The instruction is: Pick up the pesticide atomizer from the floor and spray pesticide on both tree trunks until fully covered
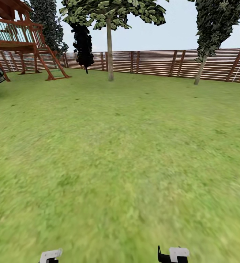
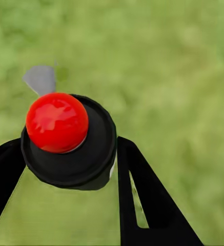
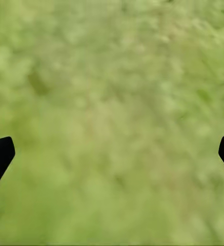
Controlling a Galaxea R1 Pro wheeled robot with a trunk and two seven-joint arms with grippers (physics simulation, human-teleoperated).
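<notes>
— What sort of place is this?
— A back garden: a wide lawn [image 1: 120, 164], a brown slatted wooden fence [image 1: 153, 64] along the far side, trees [image 1: 109, 47], and a wooden play tower [image 1: 21, 40] with a ladder.

The left tool [image 2: 65, 200] has flat black fingers [image 2: 142, 205] that get thin at the tips. The right tool [image 3: 112, 154] has black tips too. In the head view, both arms end in white and black blocks.

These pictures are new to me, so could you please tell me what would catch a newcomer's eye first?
In the left wrist view, a bright red ball-shaped cap on a black round atomizer top sits between the left gripper fingers, over grass. In the head view, a wide green lawn runs to a brown slat fence, with a pale-trunked tree ahead and a wooden play structure at far left.
</notes>
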